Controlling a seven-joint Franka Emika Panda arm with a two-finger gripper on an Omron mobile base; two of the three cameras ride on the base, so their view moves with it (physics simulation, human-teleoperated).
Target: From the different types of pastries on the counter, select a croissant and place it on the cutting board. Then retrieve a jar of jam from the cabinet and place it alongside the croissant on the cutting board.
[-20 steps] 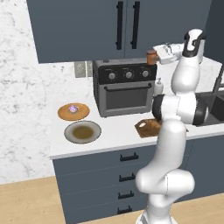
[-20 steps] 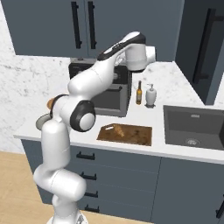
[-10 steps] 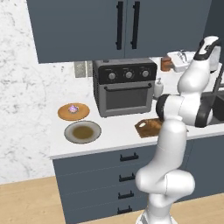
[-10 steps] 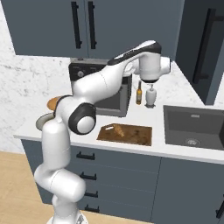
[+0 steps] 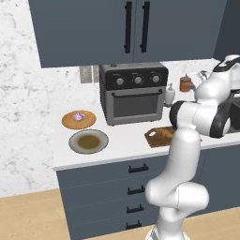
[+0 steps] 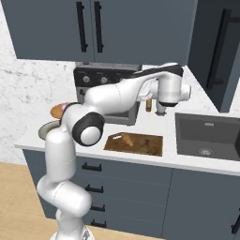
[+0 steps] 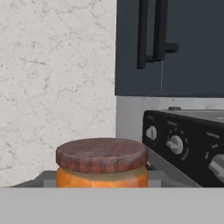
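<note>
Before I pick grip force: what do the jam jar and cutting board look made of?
Jar: likely clear glass, orange jam showing through; lid matte with a red-brown check, perhaps cloth-covered. Cutting board: wood, going by brown mottled grain, dull finish.

Jam jar [image 7: 101,168] orange, lid red-brown checked; cabinet [image 7: 170,46] dark blue-grey.

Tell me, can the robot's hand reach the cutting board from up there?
Probably yes. The gripper, holding the jam jar, hangs over the counter just behind the cutting board. Nothing stands between them, and the board is bare beside the croissant.
</note>
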